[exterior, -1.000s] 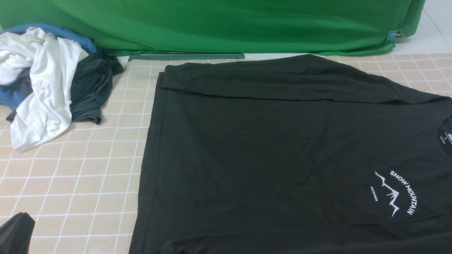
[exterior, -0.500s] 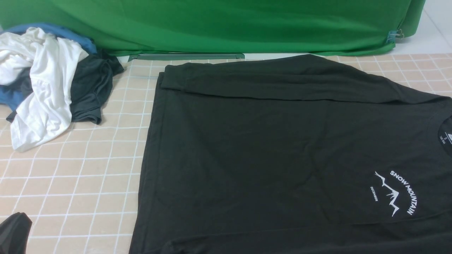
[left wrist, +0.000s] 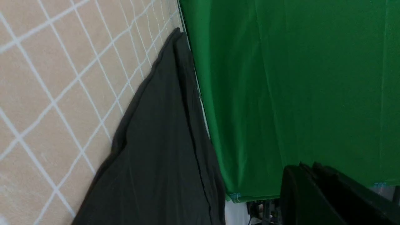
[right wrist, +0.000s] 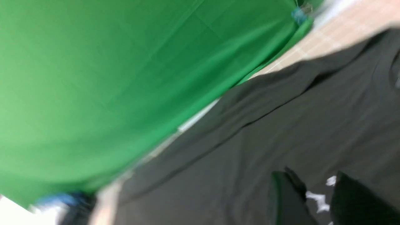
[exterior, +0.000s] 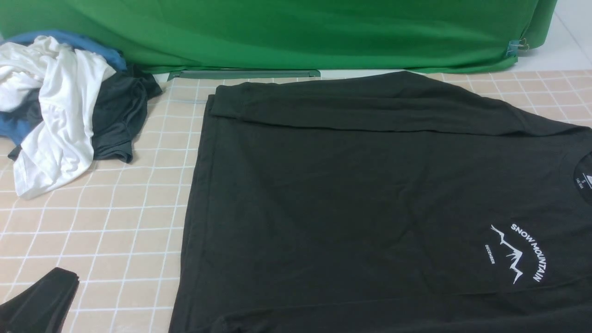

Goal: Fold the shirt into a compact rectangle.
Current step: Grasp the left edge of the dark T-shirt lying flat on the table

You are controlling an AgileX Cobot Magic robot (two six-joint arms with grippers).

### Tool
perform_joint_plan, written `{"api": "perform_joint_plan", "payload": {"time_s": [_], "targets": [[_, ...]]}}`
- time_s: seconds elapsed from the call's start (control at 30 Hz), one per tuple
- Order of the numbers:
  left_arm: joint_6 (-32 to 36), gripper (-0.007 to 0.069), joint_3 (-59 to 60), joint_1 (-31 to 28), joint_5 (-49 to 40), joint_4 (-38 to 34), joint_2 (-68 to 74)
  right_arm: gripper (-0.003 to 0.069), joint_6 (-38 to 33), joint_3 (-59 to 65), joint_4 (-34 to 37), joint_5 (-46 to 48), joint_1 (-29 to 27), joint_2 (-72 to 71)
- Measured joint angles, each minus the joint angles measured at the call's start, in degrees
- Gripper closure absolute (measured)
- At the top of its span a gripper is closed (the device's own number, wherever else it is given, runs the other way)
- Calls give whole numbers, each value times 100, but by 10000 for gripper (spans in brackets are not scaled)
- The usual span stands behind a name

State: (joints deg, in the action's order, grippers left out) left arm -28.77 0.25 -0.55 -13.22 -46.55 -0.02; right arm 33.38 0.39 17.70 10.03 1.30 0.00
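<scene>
Shirt [exterior: 351,199] flat on table [exterior: 115,222], off to right of left end effector [exterior: 62,283], no contact; also ahead of and below right end effector [right wrist: 315,187].
Left: pinched closed, empty. Right: part-open, empty.
Could just shove hem into wrinkles if going in closed. Could nip top layer only.

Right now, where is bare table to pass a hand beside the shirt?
Free: table strip between clothes pile and shirt, down to the left hand; small tiled corner far right, past the shirt. Crowded: the far-left pile.
</scene>
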Motion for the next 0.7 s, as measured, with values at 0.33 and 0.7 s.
{"api": "perform_joint_plan", "payload": {"time_s": [0.33, 0.7], "targets": [[-85, 606, 0, 0, 298, 303, 0, 433, 113, 0, 78, -234, 0, 0], [352, 606, -1663, 0, -269, 1363, 833, 628, -1797, -1944, -366, 384, 0, 1220]]}}
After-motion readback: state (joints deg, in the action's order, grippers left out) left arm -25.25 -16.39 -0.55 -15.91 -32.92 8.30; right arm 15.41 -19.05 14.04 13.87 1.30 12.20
